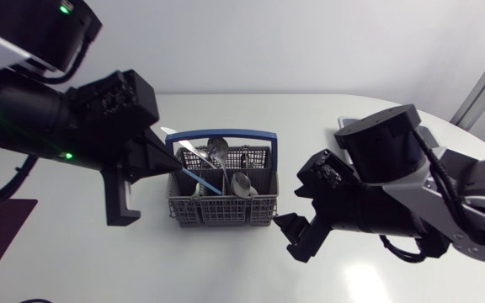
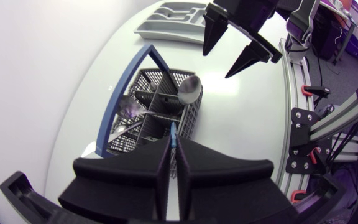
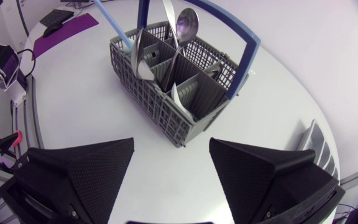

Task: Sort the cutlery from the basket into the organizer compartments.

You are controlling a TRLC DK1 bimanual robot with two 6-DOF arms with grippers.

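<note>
A grey cutlery basket [image 1: 226, 220] with a blue carrying handle [image 1: 217, 132] stands mid-table and holds several spoons [image 1: 217, 150]. My left gripper [image 1: 171, 164] is at the basket's left side, shut on a blue-handled utensil [image 1: 202, 181] that slants into the basket. In the left wrist view the closed fingers [image 2: 173, 165] pinch the blue handle [image 2: 173, 134] above the basket [image 2: 157, 99]. My right gripper [image 1: 297, 236] hangs open just right of the basket with nothing between its fingers. It faces the basket [image 3: 179, 93] in the right wrist view, where the blue-handled utensil [image 3: 110, 22] rises behind. The grey organizer [image 2: 173, 15] lies beyond.
The organizer's edge [image 3: 319, 149] shows beside my right gripper [image 3: 171, 168]. My right gripper [image 2: 232, 46] hangs beyond the basket's far side in the left wrist view. A purple mat [image 3: 61, 34] lies on the table's left part.
</note>
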